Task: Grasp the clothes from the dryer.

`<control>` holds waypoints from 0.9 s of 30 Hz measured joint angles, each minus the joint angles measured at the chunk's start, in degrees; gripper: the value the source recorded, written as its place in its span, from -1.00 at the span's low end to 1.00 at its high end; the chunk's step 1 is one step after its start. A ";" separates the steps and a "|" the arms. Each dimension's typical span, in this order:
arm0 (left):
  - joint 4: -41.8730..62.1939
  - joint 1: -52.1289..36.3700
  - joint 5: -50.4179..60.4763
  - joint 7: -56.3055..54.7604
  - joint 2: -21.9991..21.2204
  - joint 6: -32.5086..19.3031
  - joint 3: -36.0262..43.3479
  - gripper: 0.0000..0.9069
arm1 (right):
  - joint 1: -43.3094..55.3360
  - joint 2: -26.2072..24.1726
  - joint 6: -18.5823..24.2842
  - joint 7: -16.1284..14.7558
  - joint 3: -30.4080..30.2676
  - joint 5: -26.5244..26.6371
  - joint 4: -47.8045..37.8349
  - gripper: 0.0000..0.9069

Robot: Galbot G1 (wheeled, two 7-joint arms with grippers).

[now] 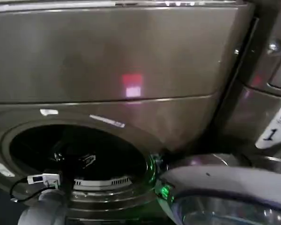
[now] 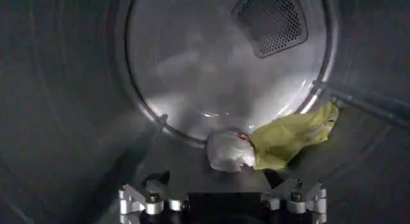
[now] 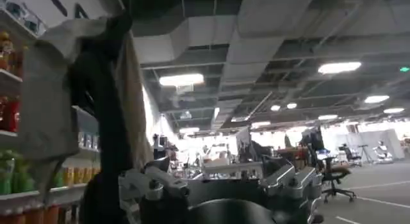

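Note:
The dryer is dark bronze-grey, with a red light on its front and its round porthole open. My left arm reaches into the porthole. Inside the drum, the clothes lie on the floor near the back wall: a whitish-grey piece touching a yellow-green piece. My left gripper is open, and the whitish piece sits just beyond its fingertips and apart from them. My right gripper is open and holds nothing; it points away into the room.
The dryer's glass door hangs open at the lower right. A white sticker marked "1" is at the right. A perforated vent sits in the drum's back wall. Shelves with goods stand near the right arm.

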 measured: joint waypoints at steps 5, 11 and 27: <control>5.53 -5.88 -0.42 -0.95 0.23 0.00 0.08 1.00 | 0.11 -0.54 0.06 -0.06 -0.06 0.00 -0.35 1.00; 17.01 -15.93 -0.08 -1.84 0.10 0.00 -0.07 1.00 | -0.16 -0.84 0.12 -0.12 0.26 0.35 -0.48 1.00; 52.59 -41.78 5.62 -0.09 -2.08 -18.01 -0.50 1.00 | -0.81 -0.81 0.05 -0.12 0.41 0.92 0.27 1.00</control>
